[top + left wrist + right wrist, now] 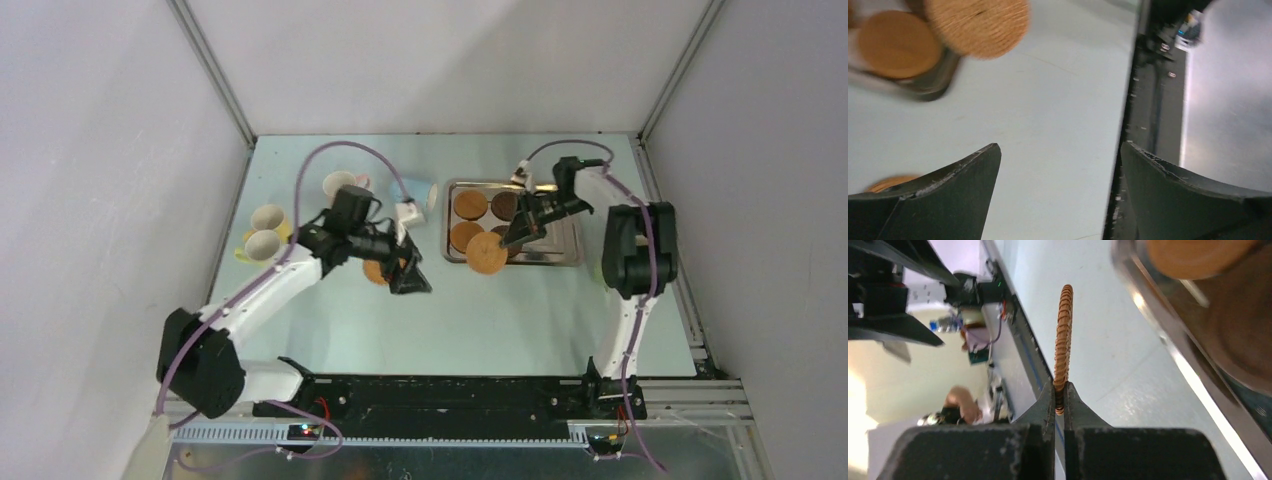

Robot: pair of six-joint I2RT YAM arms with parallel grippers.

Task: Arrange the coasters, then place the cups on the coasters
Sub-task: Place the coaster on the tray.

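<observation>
So the right gripper [1061,390] is pinching a tan coaster [487,253] by its rim over the near-left corner of the tray [560,261], with the table [480,320] just left and nearer, while the left gripper [410,280] sits spread wide.

Six coasters [487,253] (four tan, two dark), four cups [268,217] visible, one tray [556,247].

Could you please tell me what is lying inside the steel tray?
Two tan coasters and two dark coasters show; the right hand and its held coaster cover part of one dark one.
</observation>
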